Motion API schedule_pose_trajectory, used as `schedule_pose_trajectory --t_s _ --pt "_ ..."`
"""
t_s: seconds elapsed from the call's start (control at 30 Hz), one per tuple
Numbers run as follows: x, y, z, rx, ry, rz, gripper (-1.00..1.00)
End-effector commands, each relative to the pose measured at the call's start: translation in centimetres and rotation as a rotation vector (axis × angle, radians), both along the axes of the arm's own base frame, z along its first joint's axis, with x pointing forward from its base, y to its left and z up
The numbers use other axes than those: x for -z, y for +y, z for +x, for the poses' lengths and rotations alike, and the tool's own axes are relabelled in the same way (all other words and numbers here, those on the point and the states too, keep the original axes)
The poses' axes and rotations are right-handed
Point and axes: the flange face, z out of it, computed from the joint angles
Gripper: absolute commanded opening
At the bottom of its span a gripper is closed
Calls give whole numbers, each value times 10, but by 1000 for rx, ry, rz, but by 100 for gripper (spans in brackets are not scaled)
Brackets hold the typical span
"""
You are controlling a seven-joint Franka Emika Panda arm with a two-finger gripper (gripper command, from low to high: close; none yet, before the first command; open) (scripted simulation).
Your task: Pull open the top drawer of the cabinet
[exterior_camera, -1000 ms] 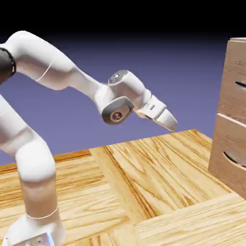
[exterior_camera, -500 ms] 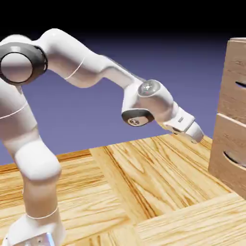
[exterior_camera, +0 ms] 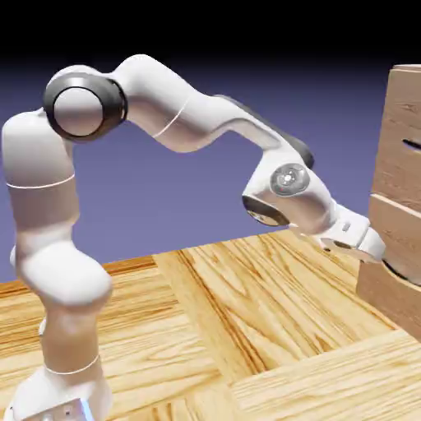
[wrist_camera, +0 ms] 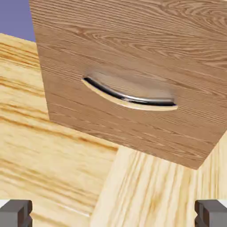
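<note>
My gripper (exterior_camera: 380, 250) has swung right across the floor (exterior_camera: 247, 329) in the last second and now sits jaws wide apart, empty, at the cabinet (exterior_camera: 395, 222). It faces the lower drawer (wrist_camera: 133, 66) with its curved handle (wrist_camera: 128, 95). The top drawer (exterior_camera: 403, 140) sits higher, shut, so I judge I must rise.

A light wood-plank tabletop (exterior_camera: 247, 329) with strong grain carries two things. The white robot arm's base (exterior_camera: 62, 395) stands at its near left corner. The tan-brown cabinet (exterior_camera: 399, 214) stands on it at the right edge.
</note>
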Motion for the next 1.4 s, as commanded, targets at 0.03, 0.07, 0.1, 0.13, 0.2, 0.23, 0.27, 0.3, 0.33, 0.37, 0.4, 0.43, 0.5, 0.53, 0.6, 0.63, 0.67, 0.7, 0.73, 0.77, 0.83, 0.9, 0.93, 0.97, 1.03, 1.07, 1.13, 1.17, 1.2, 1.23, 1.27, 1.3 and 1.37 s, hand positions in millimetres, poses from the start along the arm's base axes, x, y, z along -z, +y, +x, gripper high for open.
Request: schedule_pose_trajectory --t_s 0.03,0.07,0.1,0.13,0.2,0.23,0.27,0.3,0.33,0.37,0.4,0.43,0.5,0.53,0.6,0.63,0.67,0.7,0.73,0.77,0.83,0.9,0.93,0.97,1.03,1.07,1.13,1.17,1.2,1.23,1.27,1.3,1.37 --pt "3 -4 6 -17 -20 -25 0" --pt "4 -6 8 -25 -31 -39 0" --pt "5 -8 11 -34 -43 -54 0" --pt "5 -10 14 -42 -55 -69 0" --pt "6 -14 20 -59 -80 -102 0" --pt "7 -16 23 -67 -93 -120 0" --pt "7 -17 26 -75 -107 -138 0" --pt "6 -18 29 -84 -121 -158 0" --pt "6 -19 32 -93 -136 -178 0" --pt "5 -20 35 -101 -151 -199 0" --pt "5 -21 38 -110 -167 -220 0" --pt "3 -22 41 -119 -182 -243 0" --pt "1 -23 47 -136 -215 -290 0" --pt "-1 -23 51 -145 -232 -315 0" --pt "-5 -23 57 -163 -267 -367 0" --pt "-8 -23 61 -172 -285 -394 0" --pt "-10 -22 64 -181 -303 -422 0" --pt "-13 -21 68 -191 -322 -450 0" --pt "-16 -20 71 -200 -341 -480 0" --pt "-19 -19 75 -209 -360 -510 0" --pt "-27 -15 82 -227 -399 -572 0" --pt "-35 -11 89 -246 -440 -636 0" --pt "-39 -8 93 -255 -460 -670 0" --pt "-44 -5 96 -264 -481 -704 0" --pt "-54 1 104 -282 -524 -773 0" --pt "-59 5 107 -291 -545 -809 0" --pt "-70 14 115 -308 -589 -882 0" --pt "-76 19 118 -316 -612 -919 0" --pt "-82 24 122 -324 -634 -956 0" --pt "-88 30 125 -332 -657 -994 0" --pt "-94 36 128 -340 -680 -1033 0" --pt "-101 43 131 -347 -703 -1071 0" --pt "-114 57 138 -360 -751 -1150 0"
